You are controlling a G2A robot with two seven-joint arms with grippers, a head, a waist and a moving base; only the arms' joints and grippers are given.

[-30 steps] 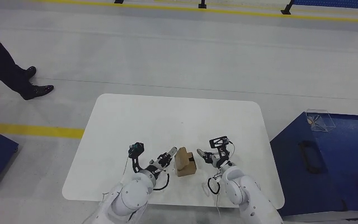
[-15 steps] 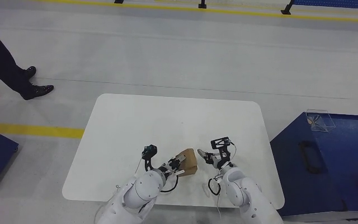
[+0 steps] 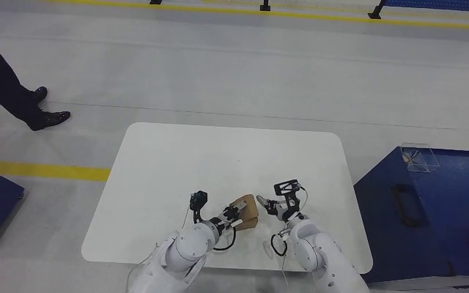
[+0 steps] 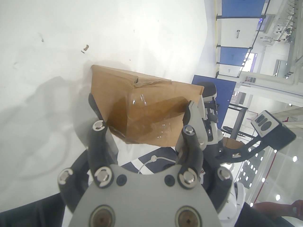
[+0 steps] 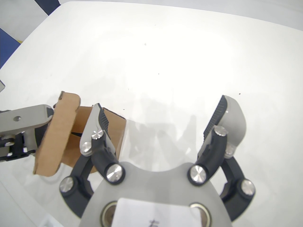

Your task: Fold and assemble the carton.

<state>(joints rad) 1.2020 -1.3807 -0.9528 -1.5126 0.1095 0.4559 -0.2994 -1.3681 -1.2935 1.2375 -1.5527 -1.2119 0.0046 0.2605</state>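
The left claw [image 4: 142,105] is closing around the carton [image 4: 146,119], its fingers still wide apart, while the right claw [image 5: 161,106], spread open and empty, stands just beside it, the carton lying outside its finger on the left claw's side.

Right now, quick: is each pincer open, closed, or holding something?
Left pincer: still mostly open, closing around the carton.
Right pincer: open, holding nothing, beside the carton.
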